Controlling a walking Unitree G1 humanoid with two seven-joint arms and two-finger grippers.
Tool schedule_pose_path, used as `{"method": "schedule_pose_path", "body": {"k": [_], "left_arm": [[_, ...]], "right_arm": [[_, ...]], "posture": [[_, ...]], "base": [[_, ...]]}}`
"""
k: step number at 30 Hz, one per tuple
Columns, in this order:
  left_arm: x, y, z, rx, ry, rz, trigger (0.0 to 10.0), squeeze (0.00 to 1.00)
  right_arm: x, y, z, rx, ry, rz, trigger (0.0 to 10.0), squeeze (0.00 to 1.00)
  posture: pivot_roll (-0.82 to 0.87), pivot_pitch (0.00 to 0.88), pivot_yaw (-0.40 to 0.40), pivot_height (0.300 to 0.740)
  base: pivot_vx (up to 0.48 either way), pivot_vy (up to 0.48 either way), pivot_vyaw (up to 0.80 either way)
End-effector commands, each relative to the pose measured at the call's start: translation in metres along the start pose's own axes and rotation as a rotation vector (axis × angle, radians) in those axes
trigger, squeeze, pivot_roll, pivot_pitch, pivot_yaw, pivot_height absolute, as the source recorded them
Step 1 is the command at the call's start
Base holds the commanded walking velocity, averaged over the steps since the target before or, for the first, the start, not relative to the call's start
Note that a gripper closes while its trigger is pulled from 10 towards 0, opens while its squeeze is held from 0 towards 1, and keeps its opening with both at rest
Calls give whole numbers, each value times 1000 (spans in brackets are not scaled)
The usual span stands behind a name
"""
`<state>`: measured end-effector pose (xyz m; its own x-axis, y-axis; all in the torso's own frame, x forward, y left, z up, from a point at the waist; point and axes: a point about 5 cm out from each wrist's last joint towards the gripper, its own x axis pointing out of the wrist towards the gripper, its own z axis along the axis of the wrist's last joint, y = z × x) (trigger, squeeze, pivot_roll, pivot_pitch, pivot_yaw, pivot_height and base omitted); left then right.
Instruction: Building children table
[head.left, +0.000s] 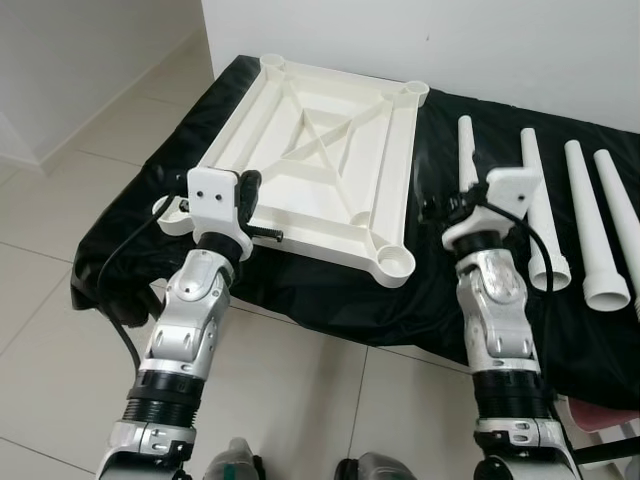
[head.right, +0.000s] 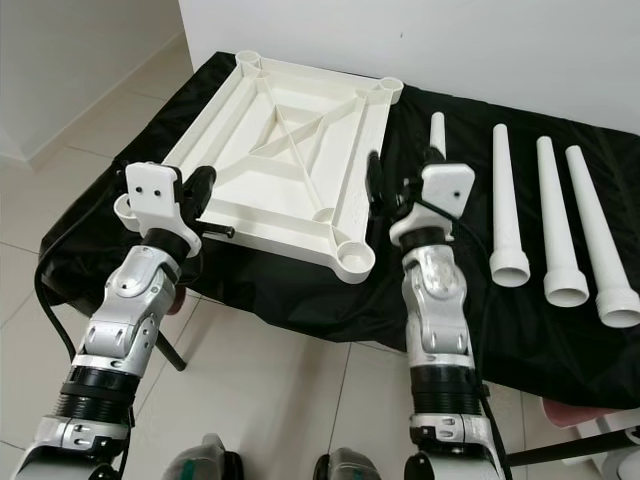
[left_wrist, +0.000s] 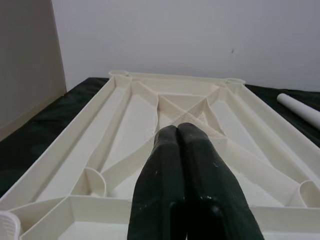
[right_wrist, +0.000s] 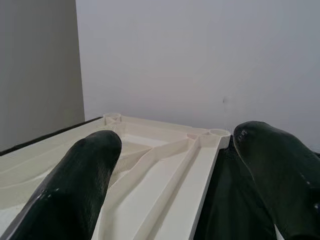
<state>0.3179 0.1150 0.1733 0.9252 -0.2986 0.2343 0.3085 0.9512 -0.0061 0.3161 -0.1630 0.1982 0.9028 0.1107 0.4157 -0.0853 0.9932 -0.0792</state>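
We've barely started: tabletop (head.left: 320, 165) upside down, four legs (head.right: 545, 225) loose beside it. Left gripper (left_wrist: 186, 135) pressed together, right gripper (right_wrist: 175, 150) spread.

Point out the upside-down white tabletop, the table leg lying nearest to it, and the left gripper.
tabletop (head.left: 322, 150), left eye view, on the crossed ribs at its centre.
nearest table leg (head.right: 437, 132), right eye view, on its narrow far end.
left gripper (left_wrist: 179, 131), left wrist view, where the two shut fingertips meet.
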Motion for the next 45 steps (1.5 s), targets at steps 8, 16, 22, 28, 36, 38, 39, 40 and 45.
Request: {"method": "schedule_pose_path", "body": {"k": [8,16,22,28,36,38,39,40,45], "left_arm": [[8,1,8,11,-11,62,10000,0],[14,16,15,60,-37,95,10000,0],[14,18,16,48,-43,97,10000,0],[11,12,17,24,-57,76,10000,0],[9,12,19,21,-71,77,10000,0],[10,13,20,22,-72,77,10000,0],[10,13,20,23,-74,78,10000,0],[10,14,21,23,-75,80,10000,0],[10,15,22,23,-79,85,10000,0]], "right_arm": [[1,-2,-6,19,35,-28,10000,0],[0,-4,-5,-4,6,-16,10000,0],[0,-6,-3,-8,-4,-14,10000,0],[-1,-10,-3,-18,-5,-15,10000,0],[-1,-8,-5,-10,-4,-16,10000,0],[-1,-8,-6,-8,-4,-15,10000,0],[0,-8,-6,-9,-3,-14,10000,0],[0,-9,-6,-11,-4,-14,10000,0],[1,-9,-5,-16,-6,-12,10000,0]], "posture": [[32,0,-32,740],[24,0,-34,740],[19,0,-36,740],[24,0,-43,740],[29,0,-47,740],[29,0,-47,740],[30,0,-48,740],[30,0,-48,740],[30,0,-49,740]], "base": [[0,0,-735],[0,0,-480],[0,0,0],[0,0,0],[129,0,0],[255,0,0],[255,0,0],[255,0,0],[252,0,0]]}}
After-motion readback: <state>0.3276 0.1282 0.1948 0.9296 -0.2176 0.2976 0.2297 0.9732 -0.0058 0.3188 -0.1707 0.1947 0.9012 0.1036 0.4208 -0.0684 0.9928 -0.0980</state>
